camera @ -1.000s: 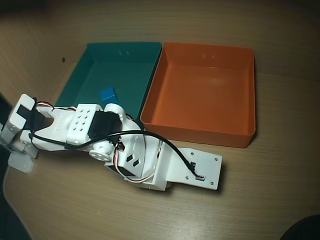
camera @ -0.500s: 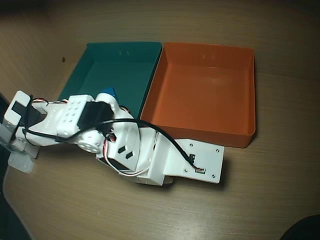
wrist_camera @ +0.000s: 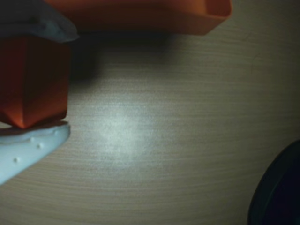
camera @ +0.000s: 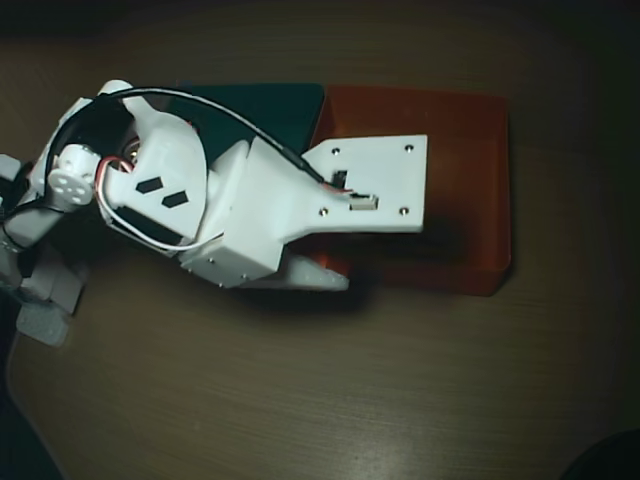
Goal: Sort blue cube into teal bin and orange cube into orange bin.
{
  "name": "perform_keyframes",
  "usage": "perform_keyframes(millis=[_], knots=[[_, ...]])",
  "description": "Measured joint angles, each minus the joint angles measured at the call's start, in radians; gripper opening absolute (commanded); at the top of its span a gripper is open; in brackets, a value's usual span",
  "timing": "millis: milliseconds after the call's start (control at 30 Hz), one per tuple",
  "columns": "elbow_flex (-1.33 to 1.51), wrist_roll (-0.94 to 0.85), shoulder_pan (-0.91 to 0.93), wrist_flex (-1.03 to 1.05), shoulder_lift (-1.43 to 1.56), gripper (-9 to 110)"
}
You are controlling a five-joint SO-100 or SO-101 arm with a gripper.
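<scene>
My gripper [wrist_camera: 49, 82] is shut on the orange cube [wrist_camera: 35, 79], which sits between the white fingers [wrist_camera: 33, 145] at the left edge of the wrist view, above the wooden table. The orange bin [wrist_camera: 140, 16] lies just beyond it at the top of that view. In the overhead view the arm reaches right, and its white wrist plate covers the near left part of the orange bin [camera: 470, 150]. The gripper [camera: 325, 262] is by that bin's front left corner. The teal bin [camera: 270, 105] lies left of the orange bin, partly under the arm. The blue cube is out of view.
A dark round object [wrist_camera: 281, 187] sits at the bottom right of the wrist view and at the bottom right corner of the overhead view [camera: 610, 465]. The arm's base [camera: 45, 250] stands at the left. Bare wooden table [camera: 330, 390] lies in front.
</scene>
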Motion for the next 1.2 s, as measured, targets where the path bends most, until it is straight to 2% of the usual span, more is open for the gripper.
perform_keyframes(millis=[233,600,833,1200], knots=[[0.000,0.000,-0.133,-0.012,0.000,-6],[0.000,0.009,-0.267,-0.227,-0.006,-6],[-0.054,0.009,-0.296,-0.322,-0.189,-6],[-0.236,0.009,-0.308,-0.333,-0.393,-6]])
